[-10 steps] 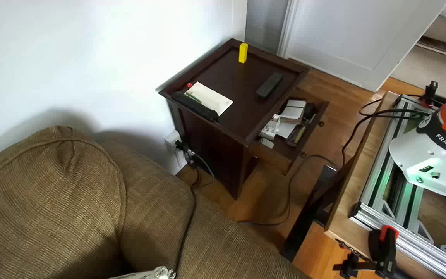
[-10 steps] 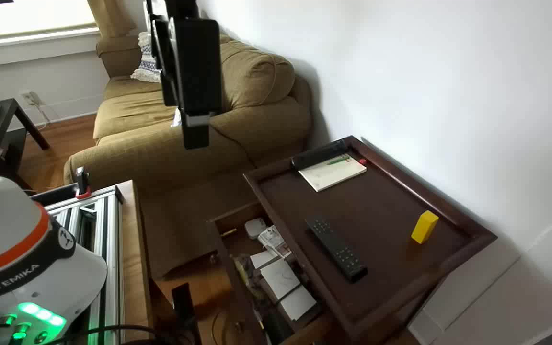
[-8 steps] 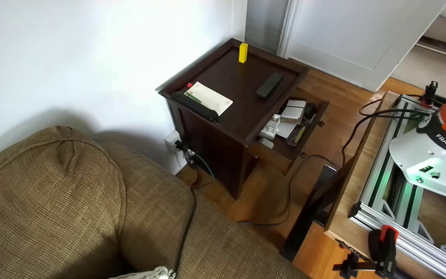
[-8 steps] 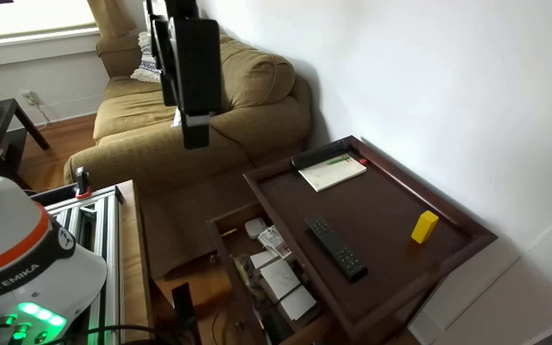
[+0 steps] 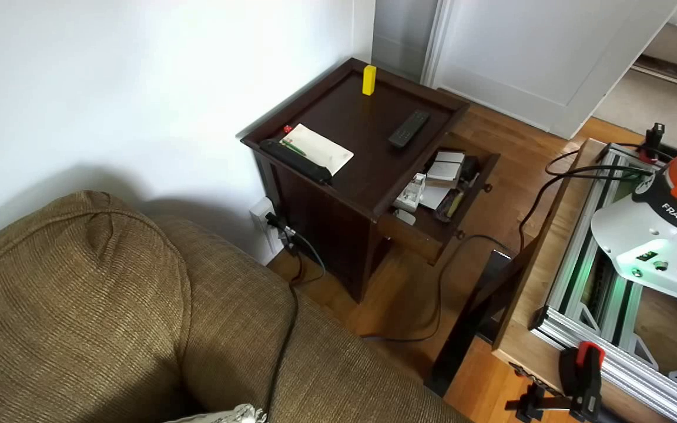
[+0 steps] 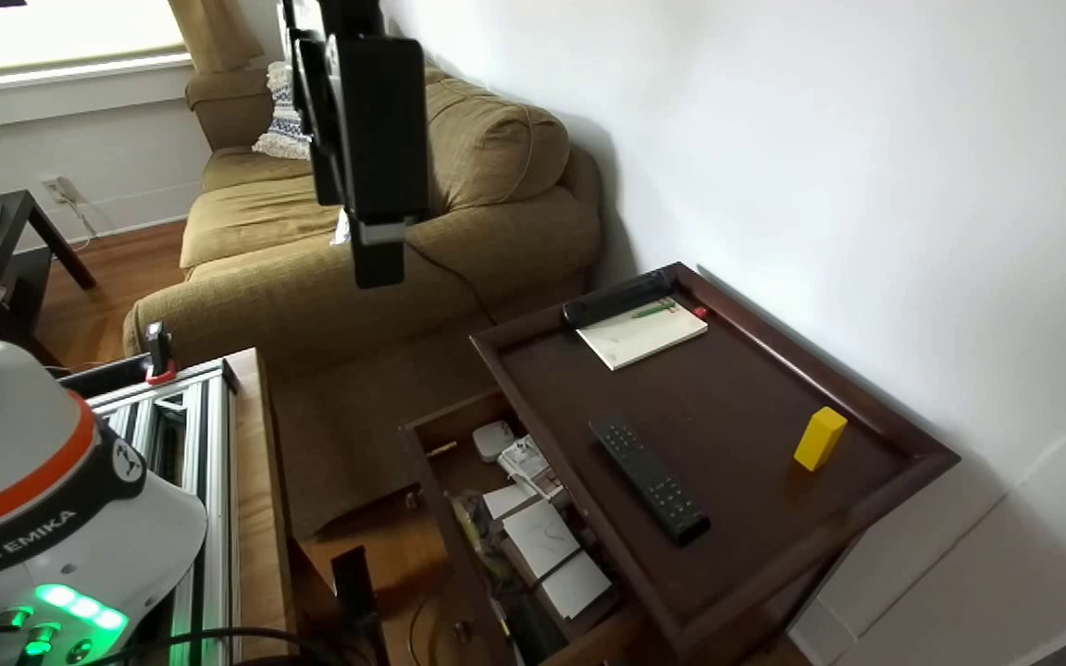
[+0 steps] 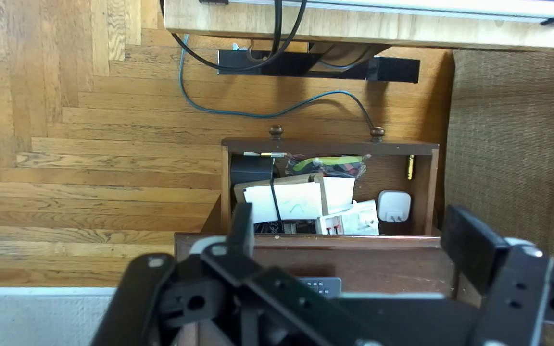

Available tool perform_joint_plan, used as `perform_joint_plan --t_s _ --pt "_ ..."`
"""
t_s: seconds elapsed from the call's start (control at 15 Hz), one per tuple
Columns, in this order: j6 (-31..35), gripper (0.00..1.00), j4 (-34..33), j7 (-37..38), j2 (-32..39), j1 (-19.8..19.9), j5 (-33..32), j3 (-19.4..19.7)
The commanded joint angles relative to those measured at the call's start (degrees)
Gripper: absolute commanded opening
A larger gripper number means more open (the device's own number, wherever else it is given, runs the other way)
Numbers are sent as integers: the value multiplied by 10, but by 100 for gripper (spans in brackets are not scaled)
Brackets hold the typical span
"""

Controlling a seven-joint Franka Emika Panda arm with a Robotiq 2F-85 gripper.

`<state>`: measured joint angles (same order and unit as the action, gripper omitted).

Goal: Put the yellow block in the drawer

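The yellow block [image 5: 369, 80] stands upright on the dark brown side table [image 5: 344, 111], near a back corner. It also shows in an exterior view [image 6: 820, 438] and is out of sight in the wrist view. The drawer [image 7: 330, 146] is pulled out from the table and holds several items; it shows in both exterior views [image 5: 412, 236] [image 6: 445, 504]. My gripper [image 7: 358, 235] is open and empty, its fingers wide apart. In an exterior view the gripper [image 6: 378, 254] hangs high in the air, well away from the block.
On the table lie a black remote [image 6: 650, 481], a cream pad [image 6: 642, 333] with a green pencil, and a black bar [image 6: 616, 298]. Papers [image 7: 284, 199], a white box [image 7: 354, 218] and a white charger [image 7: 394, 205] lie in the drawer. A brown sofa [image 5: 227, 282] and white wall adjoin.
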<state>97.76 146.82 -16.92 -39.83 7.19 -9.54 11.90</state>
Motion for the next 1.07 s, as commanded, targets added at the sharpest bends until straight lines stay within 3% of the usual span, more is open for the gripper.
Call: perform_joint_plan --t_s 0.0,0.47,1.0 --pt "23 100 -15 10 31 -12 16 1" --pt "198 100 -91 68 210 -28 28 -26" --pt "333 100 -244 40 461 -18 103 -28"
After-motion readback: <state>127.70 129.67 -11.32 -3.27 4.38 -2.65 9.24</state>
